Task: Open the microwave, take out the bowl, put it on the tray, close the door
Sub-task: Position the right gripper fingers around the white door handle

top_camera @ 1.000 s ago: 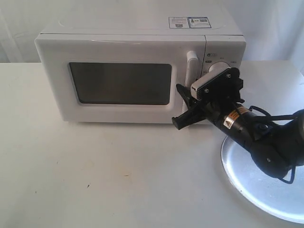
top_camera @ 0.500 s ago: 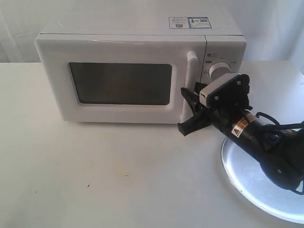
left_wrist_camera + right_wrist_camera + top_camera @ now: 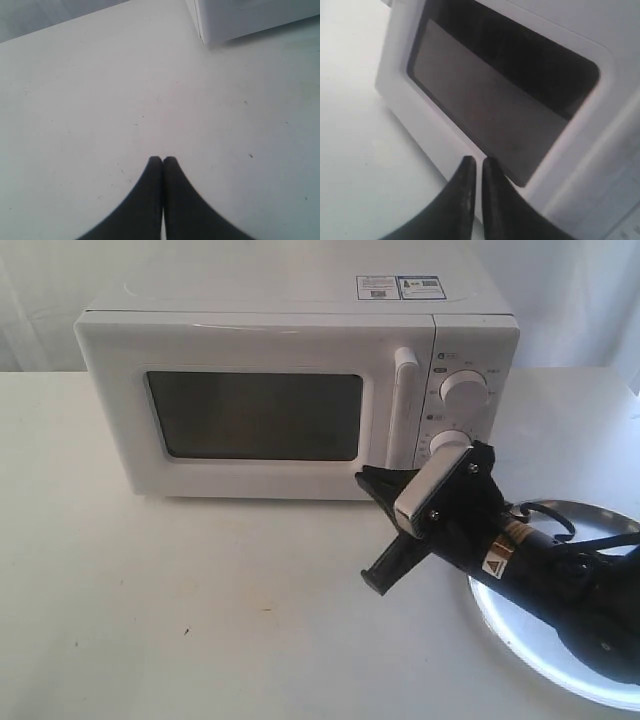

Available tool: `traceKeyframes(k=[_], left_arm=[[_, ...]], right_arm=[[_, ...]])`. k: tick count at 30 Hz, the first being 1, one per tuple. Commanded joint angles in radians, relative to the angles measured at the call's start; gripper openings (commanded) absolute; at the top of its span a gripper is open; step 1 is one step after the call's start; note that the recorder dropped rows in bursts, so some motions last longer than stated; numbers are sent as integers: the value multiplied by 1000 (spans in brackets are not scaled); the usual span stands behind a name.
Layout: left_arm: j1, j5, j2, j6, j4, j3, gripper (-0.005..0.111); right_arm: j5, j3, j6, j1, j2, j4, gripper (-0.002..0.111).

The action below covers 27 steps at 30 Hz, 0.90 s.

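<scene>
The white microwave (image 3: 300, 330) stands at the back of the table, and its door (image 3: 255, 415) with the dark window is closed. The vertical bar handle (image 3: 405, 405) is free. My right gripper (image 3: 385, 530) hangs low in front of the door's lower right corner, apart from it. In the right wrist view this gripper (image 3: 475, 161) is shut with only a sliver between the fingers and nothing held, facing the window (image 3: 495, 95). The silver tray (image 3: 590, 508) lies at the right, partly under the right arm. My left gripper (image 3: 163, 159) is shut over bare table. The bowl is hidden.
Two round knobs (image 3: 465, 390) sit on the panel right of the door. A corner of the microwave body (image 3: 240, 20) shows in the left wrist view. The white table (image 3: 200, 620) stretches in front, with a pale curtain behind.
My right gripper has pulled away from the door handle, dropping down and toward the table's front, which uncovers the knobs. The door stays closed.
</scene>
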Motion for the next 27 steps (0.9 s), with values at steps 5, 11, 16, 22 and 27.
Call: traceKeyframes(k=[5, 11, 16, 22, 27], left_arm=[[-4, -1, -3, -4, -4, 2, 0], [-4, -1, -3, -4, -4, 2, 0], [-4, -1, -3, -4, -4, 2, 0], [-4, -1, -3, -4, -4, 2, 0], [-4, -1, -3, -4, -4, 2, 0]], right_arm=[[-28, 86, -66, -5, -28, 352, 42], [-13, 14, -14, -5, -28, 112, 51], [125, -91, -1, -5, -28, 129, 51], [272, -112, -3, -5, -36, 94, 51], [381, -80, -183, -40, -65, 172, 50]])
